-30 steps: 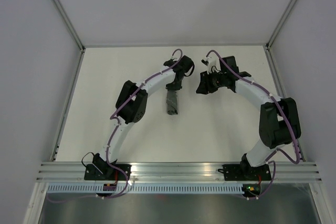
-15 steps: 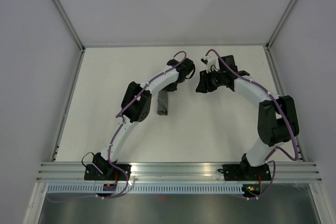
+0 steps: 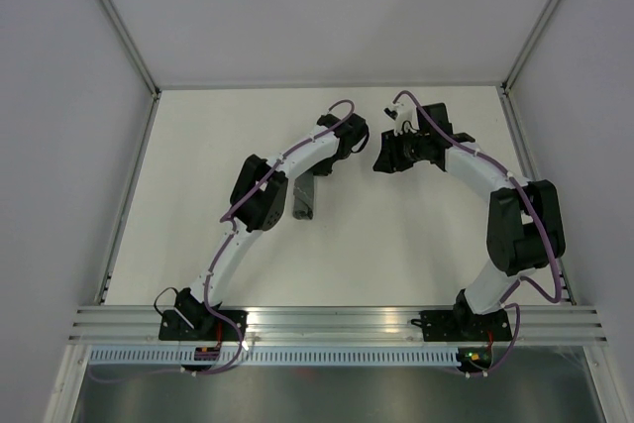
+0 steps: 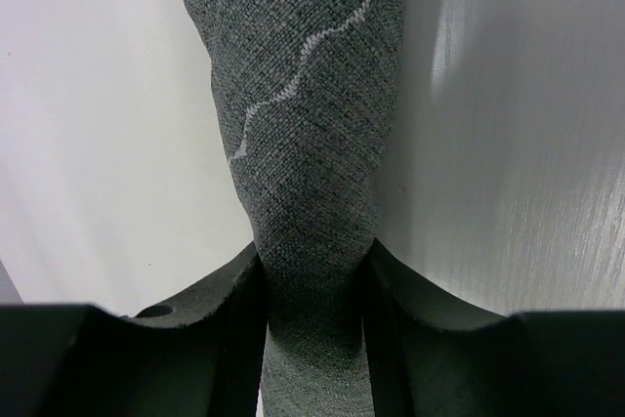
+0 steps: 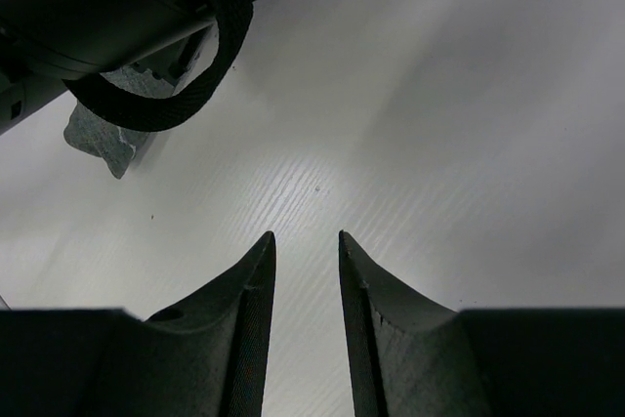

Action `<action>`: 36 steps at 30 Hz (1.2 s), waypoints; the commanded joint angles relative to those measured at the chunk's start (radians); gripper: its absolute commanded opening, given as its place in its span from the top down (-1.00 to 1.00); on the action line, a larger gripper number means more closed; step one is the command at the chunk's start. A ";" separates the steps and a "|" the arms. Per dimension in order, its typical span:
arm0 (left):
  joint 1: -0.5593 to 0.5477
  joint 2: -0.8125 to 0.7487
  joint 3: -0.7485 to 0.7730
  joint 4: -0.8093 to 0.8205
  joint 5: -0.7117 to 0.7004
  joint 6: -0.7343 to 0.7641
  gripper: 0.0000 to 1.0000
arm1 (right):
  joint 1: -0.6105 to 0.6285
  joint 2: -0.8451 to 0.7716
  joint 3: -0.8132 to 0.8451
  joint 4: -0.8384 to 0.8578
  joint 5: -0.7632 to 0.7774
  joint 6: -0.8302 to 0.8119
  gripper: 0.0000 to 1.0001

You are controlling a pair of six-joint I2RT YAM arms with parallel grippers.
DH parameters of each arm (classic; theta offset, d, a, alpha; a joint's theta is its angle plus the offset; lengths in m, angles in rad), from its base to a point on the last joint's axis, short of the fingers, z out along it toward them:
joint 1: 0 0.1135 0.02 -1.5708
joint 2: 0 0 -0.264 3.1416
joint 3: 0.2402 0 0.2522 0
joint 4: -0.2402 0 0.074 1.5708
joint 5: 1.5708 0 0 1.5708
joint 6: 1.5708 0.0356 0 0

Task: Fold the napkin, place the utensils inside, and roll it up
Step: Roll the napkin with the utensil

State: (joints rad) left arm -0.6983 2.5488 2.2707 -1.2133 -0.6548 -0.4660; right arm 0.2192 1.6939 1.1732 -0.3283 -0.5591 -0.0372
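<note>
The napkin is a dark grey rolled bundle lying on the white table, small in the top view. In the left wrist view the napkin runs away from the camera, its light stitched line showing, and it narrows where it passes between the fingers. My left gripper is shut on the near end of the roll; from above the left gripper sits at the roll's far end. My right gripper hangs open over bare table with nothing between its fingers, to the right of the roll. The utensils are hidden.
The left arm's wrist and cable fill the upper left of the right wrist view, close to the right gripper. White walls enclose the table on three sides, and an aluminium rail runs along the near edge.
The left arm has swung the napkin roll a little to the left. The right gripper has stayed almost where it was.
</note>
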 commanded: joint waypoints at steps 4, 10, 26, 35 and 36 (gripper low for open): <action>-0.006 -0.022 -0.020 -0.011 0.032 0.026 0.03 | -0.012 0.012 0.016 0.006 0.011 0.019 0.25; -0.004 -0.050 -0.036 0.008 0.032 0.029 -0.01 | -0.017 0.012 0.022 0.000 0.008 0.019 0.25; -0.001 -0.105 -0.039 0.047 0.057 0.041 -0.11 | -0.020 0.015 0.031 -0.006 -0.004 0.020 0.25; 0.013 -0.131 -0.062 0.064 0.064 0.038 -0.15 | -0.020 0.018 0.040 -0.012 -0.009 0.019 0.25; 0.014 -0.134 -0.063 0.067 0.066 0.038 -0.16 | -0.020 0.018 0.042 -0.012 -0.009 0.019 0.25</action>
State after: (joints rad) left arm -0.6918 2.4844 2.2169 -1.1690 -0.6155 -0.4629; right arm 0.2054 1.7012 1.1736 -0.3302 -0.5610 -0.0368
